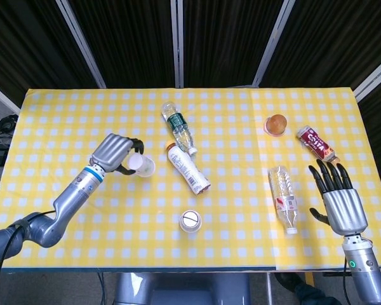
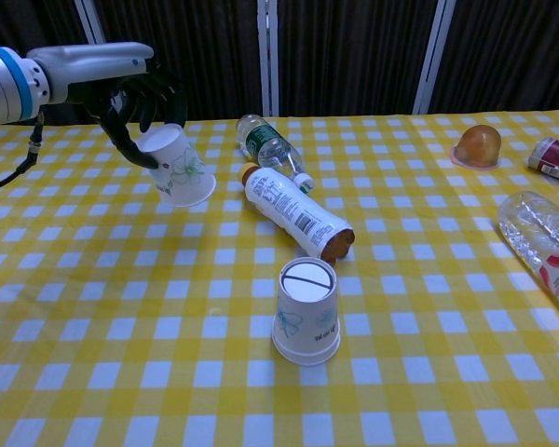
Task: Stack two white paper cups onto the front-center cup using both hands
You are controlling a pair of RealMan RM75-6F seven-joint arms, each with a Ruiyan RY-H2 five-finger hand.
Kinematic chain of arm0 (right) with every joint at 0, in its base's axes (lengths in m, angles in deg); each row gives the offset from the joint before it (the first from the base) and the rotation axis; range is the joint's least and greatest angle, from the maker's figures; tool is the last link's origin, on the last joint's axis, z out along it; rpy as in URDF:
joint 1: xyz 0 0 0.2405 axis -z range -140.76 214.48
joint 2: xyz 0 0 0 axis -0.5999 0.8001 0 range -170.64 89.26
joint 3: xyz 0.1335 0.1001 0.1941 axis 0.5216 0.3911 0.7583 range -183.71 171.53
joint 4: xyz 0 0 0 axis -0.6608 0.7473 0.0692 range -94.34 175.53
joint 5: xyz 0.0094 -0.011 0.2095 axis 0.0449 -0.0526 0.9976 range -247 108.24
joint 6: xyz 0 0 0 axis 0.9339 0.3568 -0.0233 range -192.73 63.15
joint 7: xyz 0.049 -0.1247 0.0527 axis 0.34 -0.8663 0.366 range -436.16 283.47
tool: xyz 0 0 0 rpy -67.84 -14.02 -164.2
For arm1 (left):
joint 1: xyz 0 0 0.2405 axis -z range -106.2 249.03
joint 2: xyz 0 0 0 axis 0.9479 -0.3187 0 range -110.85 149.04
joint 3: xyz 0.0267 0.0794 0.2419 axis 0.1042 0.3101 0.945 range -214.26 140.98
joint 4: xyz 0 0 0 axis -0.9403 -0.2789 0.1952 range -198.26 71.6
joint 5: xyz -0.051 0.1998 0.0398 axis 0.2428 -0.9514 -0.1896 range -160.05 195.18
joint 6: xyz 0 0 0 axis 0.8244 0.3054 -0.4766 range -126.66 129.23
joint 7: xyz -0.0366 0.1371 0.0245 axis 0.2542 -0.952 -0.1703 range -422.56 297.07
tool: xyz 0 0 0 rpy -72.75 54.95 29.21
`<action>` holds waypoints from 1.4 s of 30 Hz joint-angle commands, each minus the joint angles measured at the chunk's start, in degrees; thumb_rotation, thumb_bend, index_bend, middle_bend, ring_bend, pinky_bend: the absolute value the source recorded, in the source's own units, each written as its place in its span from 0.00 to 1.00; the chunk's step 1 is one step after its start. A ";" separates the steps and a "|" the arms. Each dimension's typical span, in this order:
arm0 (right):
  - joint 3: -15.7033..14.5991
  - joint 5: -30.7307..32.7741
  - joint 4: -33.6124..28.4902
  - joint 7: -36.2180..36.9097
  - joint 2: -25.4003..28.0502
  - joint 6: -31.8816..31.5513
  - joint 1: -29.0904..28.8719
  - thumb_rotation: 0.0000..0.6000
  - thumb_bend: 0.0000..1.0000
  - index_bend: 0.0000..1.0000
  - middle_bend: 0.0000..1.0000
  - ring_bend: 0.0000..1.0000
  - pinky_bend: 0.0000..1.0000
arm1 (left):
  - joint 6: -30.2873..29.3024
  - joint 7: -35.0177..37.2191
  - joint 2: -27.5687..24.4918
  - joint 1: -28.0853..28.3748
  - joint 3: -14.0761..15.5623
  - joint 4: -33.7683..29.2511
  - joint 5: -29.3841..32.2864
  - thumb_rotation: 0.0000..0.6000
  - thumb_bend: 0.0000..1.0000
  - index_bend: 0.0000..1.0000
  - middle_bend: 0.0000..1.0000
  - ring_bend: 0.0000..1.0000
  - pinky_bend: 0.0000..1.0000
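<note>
My left hand (image 1: 115,152) (image 2: 135,91) grips a white paper cup (image 1: 141,166) (image 2: 179,167) by its closed end and holds it tilted above the cloth, mouth facing down and to the right. The front-center cup (image 1: 190,221) (image 2: 306,311) stands upside down near the table's front edge, well to the right of and nearer than the held cup. My right hand (image 1: 337,194) hovers open at the right edge, fingers spread, holding nothing; the chest view does not show it.
A brown-capped white bottle (image 1: 187,168) (image 2: 295,213) and a green-labelled clear bottle (image 1: 178,126) (image 2: 268,144) lie behind the front-center cup. A clear bottle (image 1: 283,197) (image 2: 547,245), a red-labelled bottle (image 1: 317,144) and an orange jelly cup (image 1: 277,124) (image 2: 477,145) lie at the right.
</note>
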 commanded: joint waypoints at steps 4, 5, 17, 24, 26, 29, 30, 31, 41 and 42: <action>0.19 -0.28 -0.39 0.05 0.31 -0.37 0.36 1.00 0.00 0.00 0.00 0.00 0.00 | -5.66 11.36 -1.59 0.76 2.88 -8.37 -17.67 1.00 0.17 0.53 0.47 0.52 0.61; 0.24 -0.37 -0.43 0.05 0.36 -0.48 0.41 1.00 0.00 0.00 0.00 0.00 0.00 | -5.90 12.02 -1.06 1.37 3.25 -7.96 -19.35 1.00 0.17 0.53 0.47 0.52 0.61; 0.89 -0.41 -0.68 0.38 1.06 -1.55 1.31 1.00 0.00 0.00 0.00 0.00 0.00 | 0.77 8.77 -1.06 8.56 3.95 -10.63 -22.64 1.00 0.17 0.54 0.47 0.52 0.61; 1.25 -0.34 -0.80 0.97 1.54 -1.69 1.61 1.00 0.00 0.00 0.00 0.00 0.00 | 3.03 4.43 -0.56 9.67 4.66 -12.67 -20.15 1.00 0.16 0.54 0.47 0.52 0.61; 1.29 -0.39 -0.87 1.08 1.62 -1.63 1.65 1.00 0.00 0.00 0.00 0.00 0.00 | 3.04 3.14 -0.05 9.83 4.70 -12.68 -19.52 1.00 0.16 0.54 0.47 0.52 0.61; 1.41 -0.50 -0.94 1.05 1.70 -1.80 1.75 1.00 0.00 0.00 0.00 0.00 0.00 | 3.07 1.45 0.30 10.08 4.56 -12.68 -18.69 1.00 0.16 0.54 0.47 0.52 0.61; 1.44 -0.51 -0.97 1.13 1.71 -1.79 1.75 1.00 0.00 0.00 0.00 0.00 0.00 | 2.94 0.68 0.43 10.16 4.52 -12.56 -18.64 1.00 0.16 0.54 0.47 0.52 0.61; 1.47 -0.50 -0.98 1.20 1.74 -1.76 1.77 1.00 0.00 0.00 0.00 0.00 0.00 | 2.81 0.15 0.57 10.20 4.53 -12.51 -18.52 1.00 0.16 0.53 0.47 0.52 0.61; 1.71 -0.40 -0.88 1.78 1.80 -1.26 1.69 1.00 0.00 0.00 0.00 0.00 0.00 | 3.05 -2.43 2.57 10.98 5.11 -10.96 -17.49 1.00 0.16 0.53 0.47 0.52 0.60; 1.72 -0.42 -0.88 1.79 1.80 -1.23 1.69 1.00 0.00 0.00 0.00 0.00 0.00 | 3.15 -2.64 2.84 11.08 5.21 -10.75 -17.36 1.00 0.16 0.53 0.47 0.52 0.60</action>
